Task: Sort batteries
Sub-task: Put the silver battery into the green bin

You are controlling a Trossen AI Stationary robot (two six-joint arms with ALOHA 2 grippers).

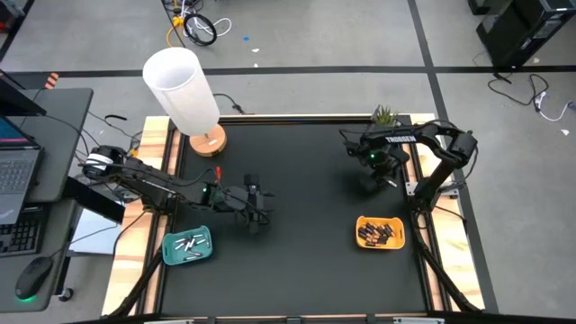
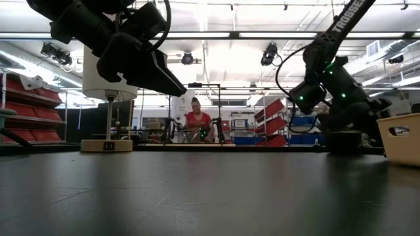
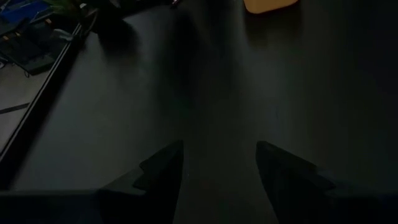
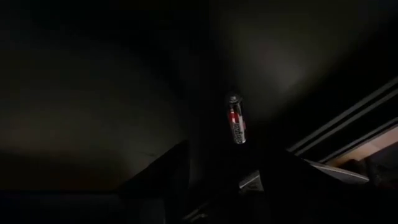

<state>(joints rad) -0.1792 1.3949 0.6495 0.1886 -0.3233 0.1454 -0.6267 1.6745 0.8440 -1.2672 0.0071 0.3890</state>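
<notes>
Batteries (image 1: pixel 188 244) lie sorted in two trays as I read the high view: pale ones in the teal tray (image 1: pixel 167 255) near my left arm, dark ones (image 1: pixel 378 234) in the orange tray (image 1: pixel 392 244) near my right. The left gripper (image 1: pixel 256 211) reaches out over bare black table (image 1: pixel 306 261), just beside the teal tray. The right gripper (image 1: pixel 378 171) hangs folded at the far right part of the table, near a small plant (image 1: pixel 385 114). A white lamp (image 1: pixel 184 94) stands at the far left.

From the low view, the left gripper (image 2: pixel 172 84) hovers well off the table, angled downward. The right gripper is also well above the table, and I cannot tell its finger gap here. A person sits in the room beyond.

My left wrist view shows both fingers (image 3: pixel 163 167) spread apart with only dark table between them: open and empty.

My right wrist view shows one stray battery (image 4: pixel 236 120), dark with a red band and a metal tip, lying on the mat ahead of the right fingers (image 4: pixel 168 168). They stand apart and hold nothing.

I judge this cell light, rigid and smooth, so it should roll easily. I would pinch it across the middle of its body, fingers square to its length.
</notes>
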